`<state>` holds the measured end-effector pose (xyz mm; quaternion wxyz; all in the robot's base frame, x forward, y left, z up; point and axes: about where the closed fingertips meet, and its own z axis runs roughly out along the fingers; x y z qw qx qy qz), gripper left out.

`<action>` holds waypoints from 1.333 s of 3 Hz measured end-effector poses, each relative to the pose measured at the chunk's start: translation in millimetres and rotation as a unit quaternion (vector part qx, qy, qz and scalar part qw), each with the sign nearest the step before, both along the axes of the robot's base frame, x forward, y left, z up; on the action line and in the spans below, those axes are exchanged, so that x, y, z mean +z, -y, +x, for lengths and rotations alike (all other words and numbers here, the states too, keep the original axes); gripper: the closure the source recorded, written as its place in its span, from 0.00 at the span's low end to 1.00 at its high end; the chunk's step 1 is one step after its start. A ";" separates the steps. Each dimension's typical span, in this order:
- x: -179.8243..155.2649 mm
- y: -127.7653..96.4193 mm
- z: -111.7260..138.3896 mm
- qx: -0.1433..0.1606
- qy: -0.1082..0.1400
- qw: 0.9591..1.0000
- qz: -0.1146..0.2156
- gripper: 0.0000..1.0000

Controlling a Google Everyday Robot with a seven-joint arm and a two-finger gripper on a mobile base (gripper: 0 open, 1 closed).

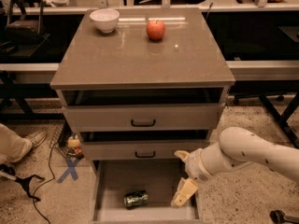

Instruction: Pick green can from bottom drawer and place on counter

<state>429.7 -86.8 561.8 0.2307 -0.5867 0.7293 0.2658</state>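
The green can (136, 199) lies on its side on the flat grey floor of the open bottom drawer (108, 181), near its front. My gripper (182, 174) is open, one finger up near the middle drawer's front and the other (185, 192) hanging down over the drawer's right side. It is to the right of the can and apart from it, holding nothing. The white arm (247, 153) reaches in from the right. The counter (140, 55) is the glossy grey-brown top of the cabinet.
A white bowl (104, 19) and a red apple (155, 30) stand at the back of the counter. The top drawer (142, 117) and middle drawer (144, 149) are pulled out a little. A shoe (18, 143), cables and a blue X mark (70, 169) are on the floor at left.
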 end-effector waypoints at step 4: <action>-225.3 -63.0 29.2 0.020 0.000 1.000 0.021 0.00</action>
